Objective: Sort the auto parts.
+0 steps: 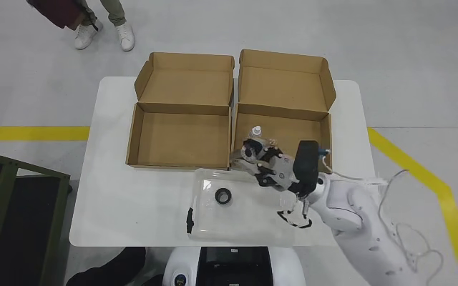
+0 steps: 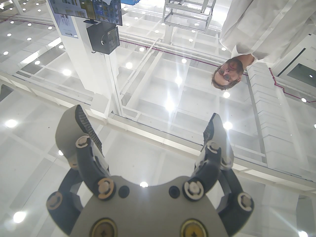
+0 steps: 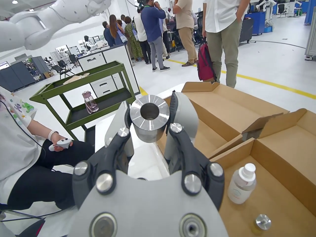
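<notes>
**Top view:** The right end effector hangs over the near-left corner of the right cardboard box, just beyond the clear tray at the near edge of the white counter. A black ring lies in the tray. A white bottle stands in the right box, close to the end effector. The left cardboard box sits touching it on the left.

**Left wrist view:** The left end effector points up at the ceiling, its jaws spread wide with nothing between them.

**Right wrist view:** The right end effector is clamped on a metal cylinder, a polished sleeve with a bored centre. Its pads press the curved sides. On the box floor below, the bottle stands upright with a small metal part near it.

The sorting looks partly done, with the cylinder apparently bound for one of the boxes. The grip is the weak spot, since smooth round metal held on two narrow pads could twist or slide out. A release from this height could knock the bottle over or strike the part beneath. With the cylinder this close to the shared box walls, a small drift could send it into the wrong box.
</notes>
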Robot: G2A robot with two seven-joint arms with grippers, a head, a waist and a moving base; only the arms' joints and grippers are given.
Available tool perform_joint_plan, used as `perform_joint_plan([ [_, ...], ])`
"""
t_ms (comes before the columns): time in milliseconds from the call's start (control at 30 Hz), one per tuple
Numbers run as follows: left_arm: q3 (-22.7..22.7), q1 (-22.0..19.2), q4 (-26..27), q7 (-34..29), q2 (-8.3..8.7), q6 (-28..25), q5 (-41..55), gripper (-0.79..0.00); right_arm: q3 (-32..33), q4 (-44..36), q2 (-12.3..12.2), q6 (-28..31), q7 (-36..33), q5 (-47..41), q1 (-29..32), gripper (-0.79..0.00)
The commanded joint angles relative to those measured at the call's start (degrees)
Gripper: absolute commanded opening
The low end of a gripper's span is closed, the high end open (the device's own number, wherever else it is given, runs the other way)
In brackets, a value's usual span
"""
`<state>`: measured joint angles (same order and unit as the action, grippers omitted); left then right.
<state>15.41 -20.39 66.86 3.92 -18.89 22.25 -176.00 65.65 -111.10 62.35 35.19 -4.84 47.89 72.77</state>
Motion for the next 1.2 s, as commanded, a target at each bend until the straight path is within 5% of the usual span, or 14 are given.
perform_joint_plan([
  [0, 0.0, 0.0, 0.0, 0.0, 0.00, 0.0, 0.0, 0.000, -1.4, 0.7, 0.3, -1.3, -0.9, 1.5, -1.2, -0.785],
  [533, 0.0, 0.0, 0.0, 0.0, 0.00, 0.0, 0.0, 0.000, -15.1, 8.7, 4.4, -13.3, -6.2, 13.7, -14.1, -0.785],
  [1167, 0.0, 0.0, 0.0, 0.0, 0.00, 0.0, 0.0, 0.000, -31.4, 26.2, 13.8, -23.6, -11.4, 17.0, -31.4, -0.785],
])
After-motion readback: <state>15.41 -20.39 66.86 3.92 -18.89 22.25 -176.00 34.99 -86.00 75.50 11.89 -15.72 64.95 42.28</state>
